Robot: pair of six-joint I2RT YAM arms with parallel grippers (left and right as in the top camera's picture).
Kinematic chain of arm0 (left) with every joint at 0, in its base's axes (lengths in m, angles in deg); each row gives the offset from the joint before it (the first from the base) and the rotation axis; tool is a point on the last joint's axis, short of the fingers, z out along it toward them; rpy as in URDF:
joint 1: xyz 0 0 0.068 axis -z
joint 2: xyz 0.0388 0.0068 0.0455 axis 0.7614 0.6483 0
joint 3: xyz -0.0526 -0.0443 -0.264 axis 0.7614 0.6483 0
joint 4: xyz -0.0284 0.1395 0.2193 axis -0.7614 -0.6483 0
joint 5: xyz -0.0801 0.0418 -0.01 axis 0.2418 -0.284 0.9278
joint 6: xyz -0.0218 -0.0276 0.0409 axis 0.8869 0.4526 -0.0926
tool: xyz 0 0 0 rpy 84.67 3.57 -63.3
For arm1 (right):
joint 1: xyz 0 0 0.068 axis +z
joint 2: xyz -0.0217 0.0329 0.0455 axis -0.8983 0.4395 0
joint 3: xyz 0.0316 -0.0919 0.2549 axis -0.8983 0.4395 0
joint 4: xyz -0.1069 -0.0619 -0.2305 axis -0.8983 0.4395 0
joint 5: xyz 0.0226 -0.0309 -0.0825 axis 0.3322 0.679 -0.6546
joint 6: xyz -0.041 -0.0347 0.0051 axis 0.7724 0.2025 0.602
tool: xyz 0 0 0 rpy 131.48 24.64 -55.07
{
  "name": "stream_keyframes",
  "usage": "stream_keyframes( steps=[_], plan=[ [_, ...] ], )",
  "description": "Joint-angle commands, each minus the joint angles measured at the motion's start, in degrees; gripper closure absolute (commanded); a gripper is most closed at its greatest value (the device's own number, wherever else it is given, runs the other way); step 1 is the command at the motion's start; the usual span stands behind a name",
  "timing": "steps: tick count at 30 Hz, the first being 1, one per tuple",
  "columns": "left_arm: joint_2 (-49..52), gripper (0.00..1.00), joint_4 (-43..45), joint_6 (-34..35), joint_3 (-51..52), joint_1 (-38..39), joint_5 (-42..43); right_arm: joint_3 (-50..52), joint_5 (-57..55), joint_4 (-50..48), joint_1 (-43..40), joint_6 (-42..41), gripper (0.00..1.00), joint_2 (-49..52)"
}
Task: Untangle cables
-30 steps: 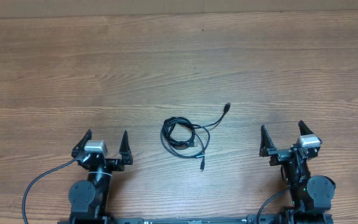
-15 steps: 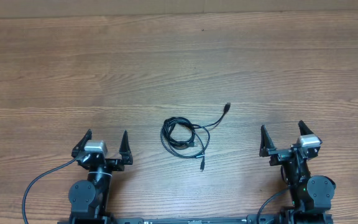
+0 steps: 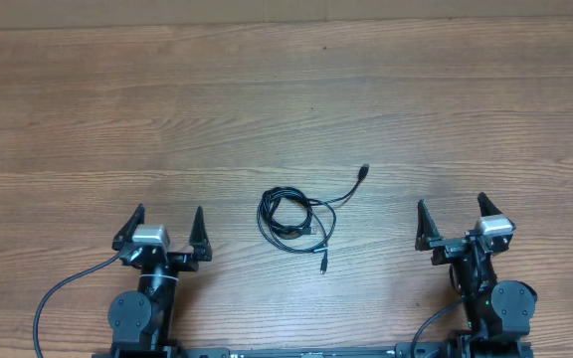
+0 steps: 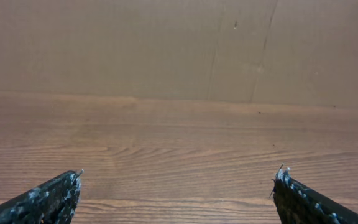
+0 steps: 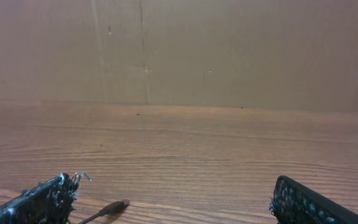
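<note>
Cables lie in a loose tangled coil on the desk, toward its near side, between the left jaws and right jaws, well apart from both. Both pairs stand released, gripping nothing.

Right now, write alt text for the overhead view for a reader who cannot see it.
A small tangle of thin black cables lies coiled near the middle of a wooden table, one plug end trailing toward the upper right. The left claw and right claw stand open on either side of it, lower in frame, touching nothing.
</note>
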Motion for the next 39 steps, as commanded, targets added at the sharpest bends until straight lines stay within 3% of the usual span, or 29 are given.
stream_keyframes(
  steps=[1,6,10,12,21,27,32,39],
  plan=[
    [-0.35,0.01,-0.28,-0.11,0.24,0.15,0.20,0.57,-0.52,-0.17,0.22,0.26,0.00,-0.66],
    [-0.35,0.01,-1.33,-0.13,0.24,0.15,0.74,0.57,-0.52,-0.17,0.22,0.24,0.00,-0.66],
    [-0.35,0.01,14.58,-6.73,-0.44,0.15,9.81,0.57,-0.52,-0.17,0.22,0.24,0.00,-0.66],
    [-0.33,0.01,20.24,-9.18,-1.29,0.15,10.49,0.57,-0.52,-0.17,0.22,0.26,0.00,-0.66],
    [-0.33,0.01,22.05,-17.29,-6.88,0.15,9.57,0.57,-0.52,-0.17,0.22,0.26,0.00,-0.66],
    [2.75,0.01,21.94,-17.49,-15.28,0.15,7.69,0.57,-0.52,-0.17,0.22,0.24,0.00,-0.66],
    [15.13,0.01,8.39,-14.53,-29.35,0.15,8.24,0.57,-0.52,-0.17,0.22,0.26,0.00,-0.66],
    [37.42,0.01,-24.63,-14.21,-61.02,0.15,14.91,0.57,-0.52,-0.20,0.22,0.24,0.00,-0.66]
  ],
)
